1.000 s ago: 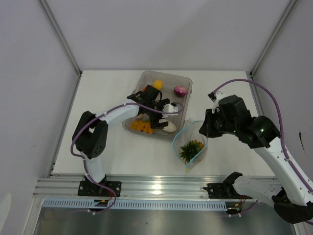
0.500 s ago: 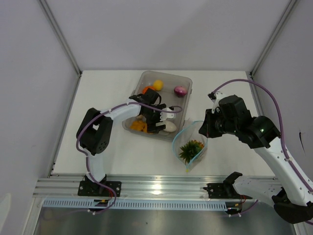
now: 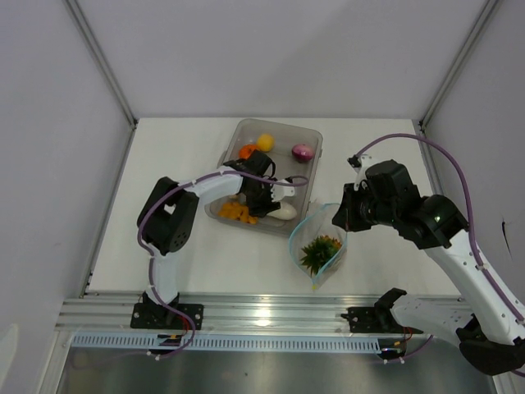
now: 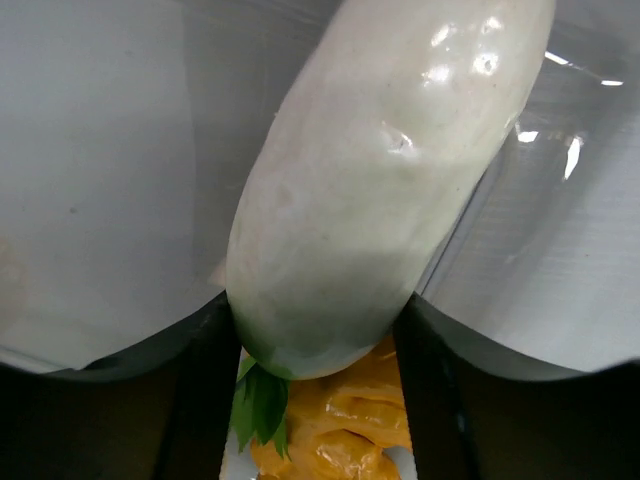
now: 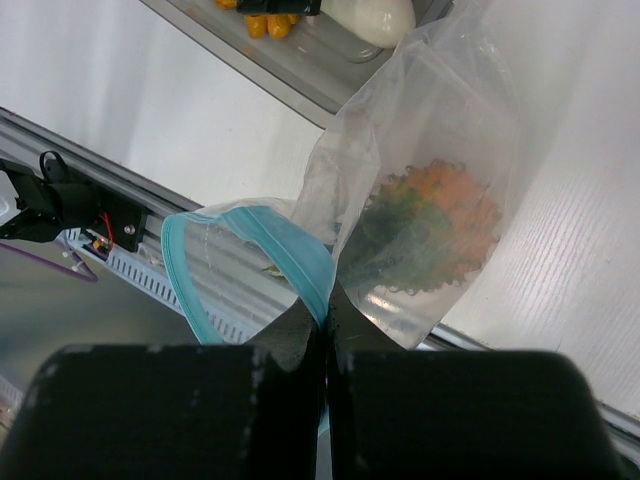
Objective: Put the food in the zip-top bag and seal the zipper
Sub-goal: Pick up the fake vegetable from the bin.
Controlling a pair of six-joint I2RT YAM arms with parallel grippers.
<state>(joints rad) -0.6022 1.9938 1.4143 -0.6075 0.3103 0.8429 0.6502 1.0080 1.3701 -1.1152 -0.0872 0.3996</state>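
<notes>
The left gripper (image 3: 264,197) was down inside the clear tray (image 3: 279,125), and the white radish (image 4: 380,180) lay just right of it and a little nearer, against the tray's near wall. In the left wrist view the radish's long axis ran straight away from the claw, tilting right, with its blunt end between the two dark fingers (image 4: 200,400). They flanked it closely, but whether they were pressing it or only bracketing it could not be told.

The left arm was plainly the nearer one. The right gripper (image 5: 325,330) was clenched on the light blue zipper (image 5: 290,245), holding the zip-top bag (image 5: 440,120) open just right of the tray's near-right corner, with its mouth turned toward the tray. A green and orange piece of food sat inside the bag.

The radish filled most of the left wrist view, so only an orange scrap and a leaf showed beneath it. From above, the left arm covered part of the tray's middle. The orange bits (image 3: 238,213), lemon (image 3: 265,142), tomato (image 3: 248,151) and onion (image 3: 303,153) were in the tray.
</notes>
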